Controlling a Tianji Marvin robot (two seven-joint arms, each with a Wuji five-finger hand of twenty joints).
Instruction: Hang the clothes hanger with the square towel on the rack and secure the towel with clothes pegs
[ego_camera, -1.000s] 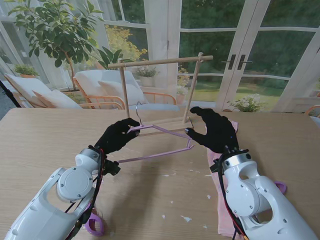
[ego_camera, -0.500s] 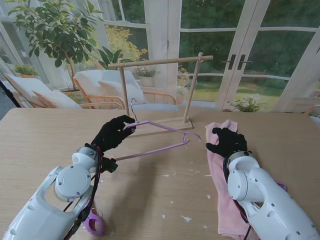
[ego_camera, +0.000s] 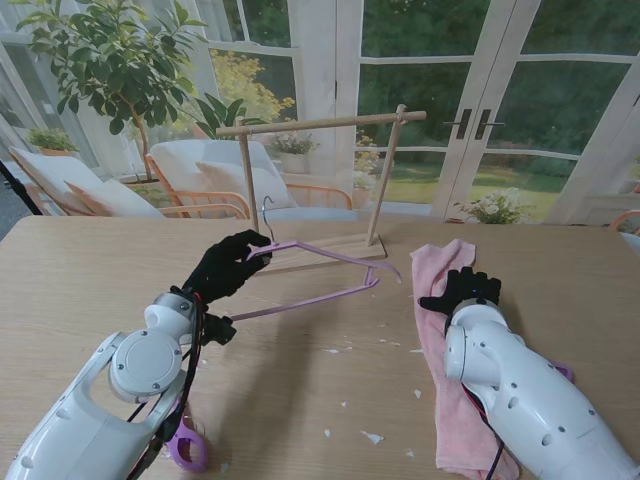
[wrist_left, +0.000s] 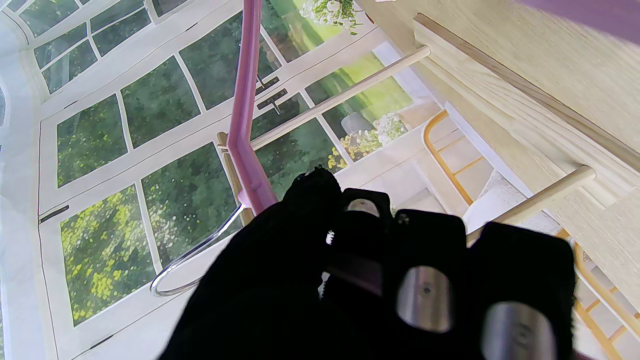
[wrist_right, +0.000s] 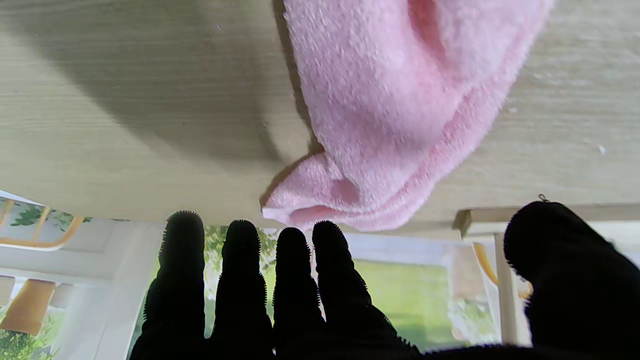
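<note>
Sunlit wooden table (ego_camera: 320, 400): left hand (ego_camera: 228, 266) grips hanger (ego_camera: 320, 275); right hand (ego_camera: 462, 290) splayed, empty, over towel (ego_camera: 440, 262).

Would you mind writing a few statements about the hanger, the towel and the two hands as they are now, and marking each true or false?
1. The left hand is closed on the purple hanger near its metal hook. True.
2. The pink towel is draped over the hanger. False: it lies on the table, to the right of the hanger.
3. The right hand is over the towel with its fingers extended, gripping nothing. True.
4. The hanger is hooked on the wooden rack. False: the left hand holds it in front of the rack, nearer to me.
5. The right hand grips the hanger's far end. False: only the left hand holds it.
</note>
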